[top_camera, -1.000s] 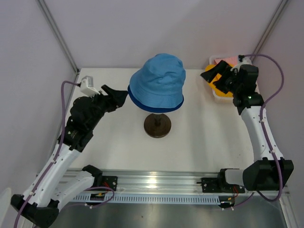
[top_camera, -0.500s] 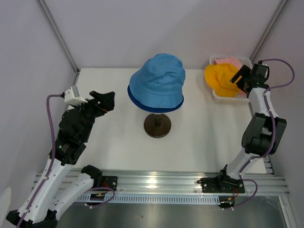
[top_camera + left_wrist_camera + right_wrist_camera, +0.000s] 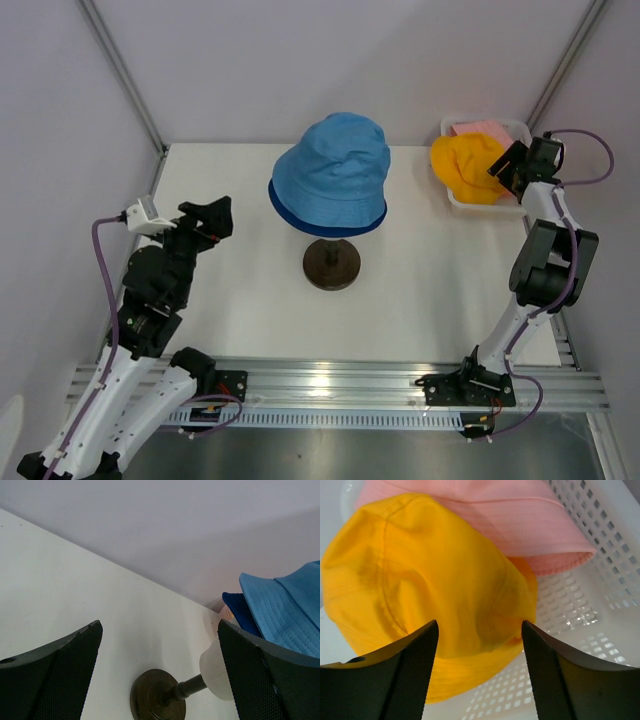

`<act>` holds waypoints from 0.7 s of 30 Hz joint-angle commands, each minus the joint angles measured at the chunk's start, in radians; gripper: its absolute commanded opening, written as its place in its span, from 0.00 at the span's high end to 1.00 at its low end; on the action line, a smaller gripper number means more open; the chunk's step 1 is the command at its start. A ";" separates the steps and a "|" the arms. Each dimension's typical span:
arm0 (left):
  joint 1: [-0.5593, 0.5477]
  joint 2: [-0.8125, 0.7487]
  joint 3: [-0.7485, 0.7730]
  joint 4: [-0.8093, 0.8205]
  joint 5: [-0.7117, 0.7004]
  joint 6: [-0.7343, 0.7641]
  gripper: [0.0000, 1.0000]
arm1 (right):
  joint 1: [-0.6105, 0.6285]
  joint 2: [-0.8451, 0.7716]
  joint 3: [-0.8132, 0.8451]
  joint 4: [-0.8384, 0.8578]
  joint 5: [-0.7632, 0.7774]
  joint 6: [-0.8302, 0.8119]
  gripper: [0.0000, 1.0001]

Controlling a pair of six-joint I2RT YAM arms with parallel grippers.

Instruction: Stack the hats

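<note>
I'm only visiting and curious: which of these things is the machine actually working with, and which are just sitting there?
Part of the job:
light blue hat
dark blue hat beneath it
yellow hat
pink hat

Just there:
hat stand
white basket

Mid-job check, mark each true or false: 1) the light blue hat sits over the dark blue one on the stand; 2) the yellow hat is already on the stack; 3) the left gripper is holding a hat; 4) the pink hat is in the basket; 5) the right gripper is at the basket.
1) True: the light blue hat covers the dark blue hat.
2) False: the yellow hat lies in the white basket.
3) False: the left gripper is open and empty.
4) True: the pink hat lies behind the yellow one.
5) True: the right gripper is there, jaws apart.
</note>
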 commanded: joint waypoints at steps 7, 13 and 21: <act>0.012 0.053 0.035 0.018 -0.004 -0.013 0.01 | 0.018 0.093 0.108 0.053 0.021 0.017 0.45; 0.014 0.017 0.048 0.012 -0.027 0.016 0.00 | 0.025 0.090 0.119 0.040 0.038 -0.006 0.63; 0.017 -0.032 0.020 0.021 -0.038 -0.009 0.01 | 0.027 0.027 0.154 0.007 -0.048 -0.011 1.00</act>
